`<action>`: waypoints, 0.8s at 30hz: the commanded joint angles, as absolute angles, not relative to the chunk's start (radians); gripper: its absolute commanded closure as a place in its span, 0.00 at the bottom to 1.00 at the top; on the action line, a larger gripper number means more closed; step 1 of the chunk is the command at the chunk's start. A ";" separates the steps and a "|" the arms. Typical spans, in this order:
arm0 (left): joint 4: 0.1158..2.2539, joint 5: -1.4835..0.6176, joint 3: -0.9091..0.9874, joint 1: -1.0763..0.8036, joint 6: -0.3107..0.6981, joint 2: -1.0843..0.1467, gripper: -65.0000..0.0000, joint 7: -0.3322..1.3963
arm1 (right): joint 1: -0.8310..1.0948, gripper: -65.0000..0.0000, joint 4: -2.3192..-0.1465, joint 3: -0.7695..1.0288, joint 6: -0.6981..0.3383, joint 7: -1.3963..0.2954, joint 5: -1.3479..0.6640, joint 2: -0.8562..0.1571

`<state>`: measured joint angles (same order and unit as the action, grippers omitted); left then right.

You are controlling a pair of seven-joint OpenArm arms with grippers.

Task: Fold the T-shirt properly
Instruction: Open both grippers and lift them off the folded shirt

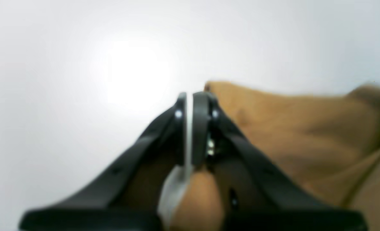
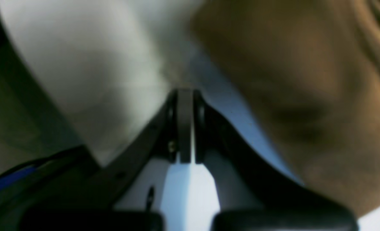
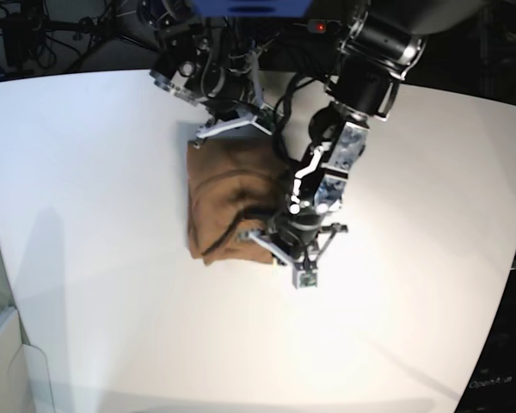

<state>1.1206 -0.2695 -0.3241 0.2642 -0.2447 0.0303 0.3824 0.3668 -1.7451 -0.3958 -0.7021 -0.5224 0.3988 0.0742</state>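
Both pincers are pressed together, the left pincer (image 1: 190, 96) and right pincer (image 2: 185, 93) at opposite edges of the folded T-shirt (image 3: 228, 198) on the white desk (image 3: 86, 215).

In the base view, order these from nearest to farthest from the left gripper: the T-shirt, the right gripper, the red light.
1. T-shirt, right at the left gripper.
2. Right gripper, at the shirt's far corner.
3. Red light, top, behind the arms.

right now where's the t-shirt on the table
In the base view the tan T-shirt lies folded near the middle of the white table, between the right gripper at its far edge and the left gripper at its near edge.
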 commanded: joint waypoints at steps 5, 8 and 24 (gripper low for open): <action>1.147 -0.262 -0.325 0.309 -0.245 0.047 0.96 0.369 | 0.371 1.00 -1.764 -0.403 -0.698 -0.501 0.387 0.085; 1.205 -0.262 -0.320 0.295 -0.251 0.018 0.96 0.371 | 0.371 1.00 -1.776 -0.400 -0.698 -0.501 0.387 0.079; 1.804 -0.269 -0.074 -0.231 -0.245 -0.314 0.96 0.575 | 0.475 1.00 -1.863 -0.344 -0.698 -0.443 0.387 0.001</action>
